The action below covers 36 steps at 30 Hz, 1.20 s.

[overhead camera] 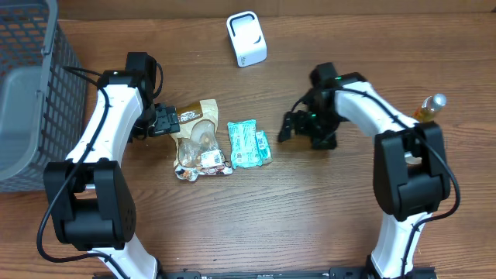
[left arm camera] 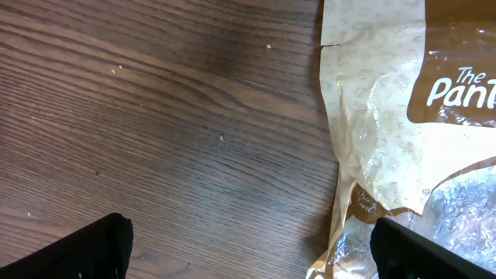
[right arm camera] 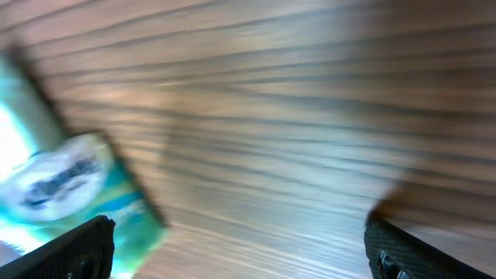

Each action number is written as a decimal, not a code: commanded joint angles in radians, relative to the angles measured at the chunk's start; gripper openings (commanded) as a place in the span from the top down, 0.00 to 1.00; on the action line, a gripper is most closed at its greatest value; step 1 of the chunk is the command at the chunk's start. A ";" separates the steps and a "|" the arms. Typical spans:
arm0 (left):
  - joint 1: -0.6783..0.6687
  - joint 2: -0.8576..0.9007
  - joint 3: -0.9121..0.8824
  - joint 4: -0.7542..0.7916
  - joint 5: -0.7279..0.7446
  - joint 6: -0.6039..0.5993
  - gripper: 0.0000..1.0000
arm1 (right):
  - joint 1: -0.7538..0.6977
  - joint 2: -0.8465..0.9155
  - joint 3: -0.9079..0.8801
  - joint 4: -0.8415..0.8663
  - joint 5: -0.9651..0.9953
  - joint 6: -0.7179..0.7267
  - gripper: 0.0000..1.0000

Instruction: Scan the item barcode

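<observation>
Tan bag beside teal packet; left tool, right tool open, seemingly empty

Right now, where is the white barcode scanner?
Overhead view: the white scanner stands near the top edge, centre, beyond the teal packet and brown bag.

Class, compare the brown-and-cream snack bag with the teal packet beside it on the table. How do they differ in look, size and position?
Colour: the snack bag is brown and cream; the teal packet is teal and white.
Size: the snack bag is larger than the teal packet.
Position: the snack bag lies next to the left pincer, the teal packet nearer the right pincer.
Both lie flat on the table, unheld.
</observation>
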 commanded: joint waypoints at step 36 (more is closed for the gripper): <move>0.003 0.007 0.015 0.001 -0.010 0.019 0.01 | 0.003 -0.037 0.124 0.062 -0.124 0.003 0.00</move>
